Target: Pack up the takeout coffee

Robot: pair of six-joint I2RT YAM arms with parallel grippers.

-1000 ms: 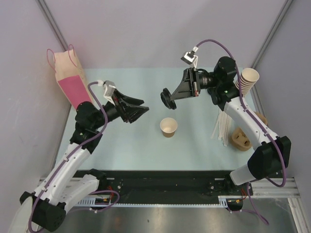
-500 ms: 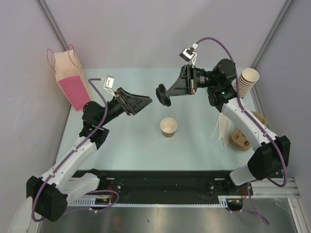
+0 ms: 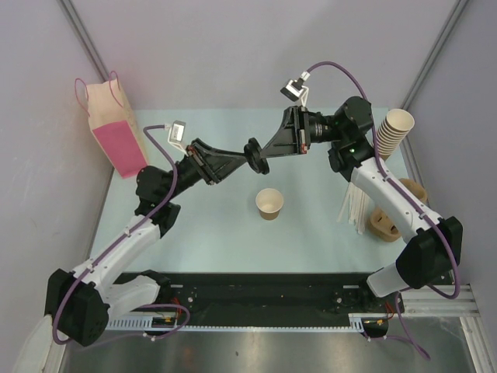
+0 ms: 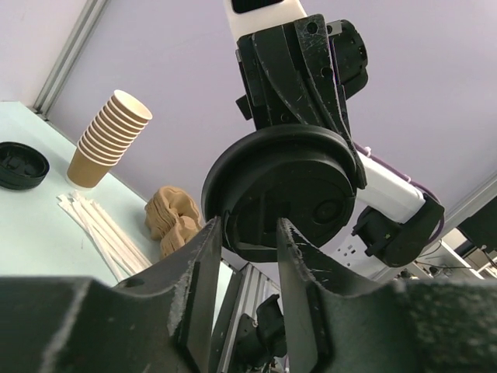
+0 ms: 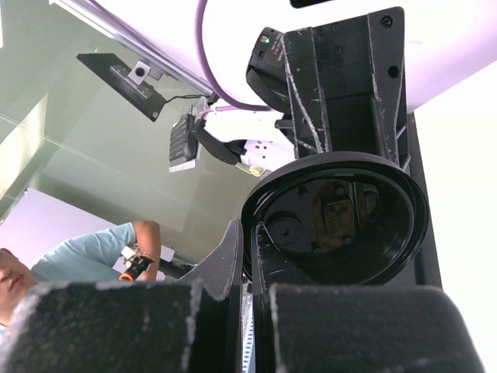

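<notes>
Mid-air handover of the lid, as I read it. The right claw [image 3: 268, 149] was pinched nearly closed on the rim of the black lid [image 3: 255, 156] and held it on edge above the bench [image 3: 202, 225]. The left claw [image 3: 239, 158] was partly open with nothing in it. Its tips sat right at the lid's lower edge; I couldn't tell if they touched.

The paper cup [image 3: 269, 203] stood lidless and upright mid-bench, below the lid and apart from both claws.

To do it well, the left claw probably needed its fingers on a free stretch of rim, away from the right claw's fingers. It should clamp firmly before the right claw let go. Keeping the lid from twisting would help, so it could go flat onto the cup. The risk was a shallow pinch and a dropped lid.
</notes>
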